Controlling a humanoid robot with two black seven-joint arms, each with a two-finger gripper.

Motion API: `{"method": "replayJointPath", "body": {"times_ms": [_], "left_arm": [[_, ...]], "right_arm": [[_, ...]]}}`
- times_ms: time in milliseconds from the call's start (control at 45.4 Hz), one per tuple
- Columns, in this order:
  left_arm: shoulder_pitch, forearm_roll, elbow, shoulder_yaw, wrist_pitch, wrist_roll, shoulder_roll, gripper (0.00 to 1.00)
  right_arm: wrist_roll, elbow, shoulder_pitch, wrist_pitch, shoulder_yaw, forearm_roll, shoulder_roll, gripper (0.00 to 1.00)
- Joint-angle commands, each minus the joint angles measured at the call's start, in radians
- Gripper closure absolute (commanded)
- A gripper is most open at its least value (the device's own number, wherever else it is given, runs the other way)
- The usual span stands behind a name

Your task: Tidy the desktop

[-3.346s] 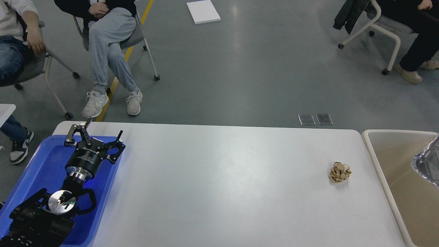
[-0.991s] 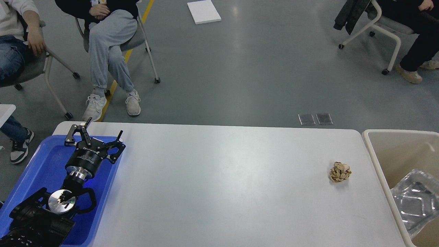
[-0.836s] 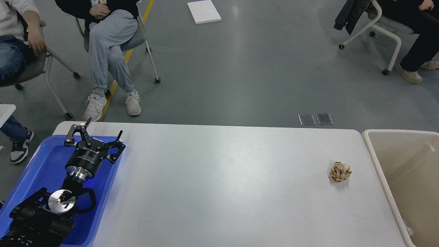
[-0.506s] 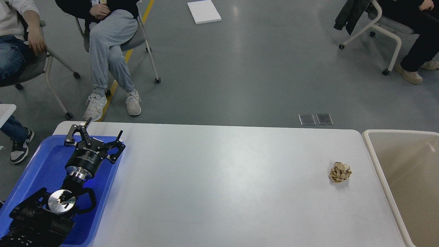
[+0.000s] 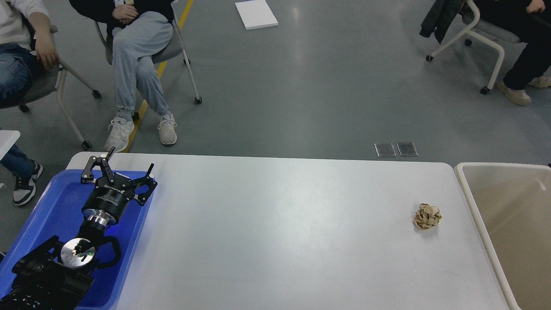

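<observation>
The desktop [image 5: 275, 228] is a wide white-grey tabletop with rounded corners. A crumpled tan paper ball [image 5: 427, 216] lies on it near its right end. My left gripper [image 5: 129, 160] is open and empty, hovering over the far end of the blue tray [image 5: 47, 206] at the table's left. The right arm and its gripper are out of view.
A beige bin [image 5: 508, 224] stands against the table's right end. People sit on wheeled chairs beyond the table, at the far left [image 5: 137, 56] and far right [image 5: 516, 38]. A white board [image 5: 255, 14] lies on the floor.
A clear plastic container at the right edge dropped down into the beige bin and went out of sight. My left arm and the paper ball have not moved.
</observation>
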Motion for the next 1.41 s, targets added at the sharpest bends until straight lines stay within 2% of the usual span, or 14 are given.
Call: {"method": "replayJointPath", "body": {"times_ms": [0,88,242,506,682,770,969,1189,1387], "left_arm": [[0.0,0.0,0.0,-0.001,0.0,0.0,0.0,0.0],[0.0,0.0,-0.001,0.0,0.0,0.0,0.0,0.0],[0.0,0.0,0.0,0.0,0.0,0.0,0.0,0.0],[0.0,0.0,-0.001,0.0,0.0,0.002,0.0,0.0],[0.0,0.0,-0.001,0.0,0.0,0.002,0.0,0.0],[0.0,0.0,0.0,0.0,0.0,0.002,0.0,0.0],[0.0,0.0,-0.001,0.0,0.0,0.002,0.0,0.0],[0.0,0.0,0.0,0.0,0.0,0.002,0.0,0.0],[0.0,0.0,-0.001,0.0,0.0,0.002,0.0,0.0]], "right_arm": [[-0.012,0.323,0.194,-0.003,-0.167,-0.049,-0.123,0.01],[-0.012,0.36,0.261,0.0,-0.288,-0.037,-0.102,0.01],[-0.012,0.427,0.338,0.016,-0.378,-0.038,-0.096,0.0],[-0.012,0.619,0.56,0.131,-0.581,-0.037,-0.068,0.0],[-0.01,0.717,0.815,0.353,-0.891,-0.032,0.062,0.0],[-0.01,0.795,0.926,0.453,-0.959,-0.032,0.11,0.0],[-0.01,0.881,1.082,0.614,-0.974,-0.032,0.254,0.0],[-0.01,0.926,1.226,0.879,-0.98,-0.038,0.269,0.0],[-0.01,1.022,1.306,0.982,-0.98,-0.035,0.306,0.0]]}}
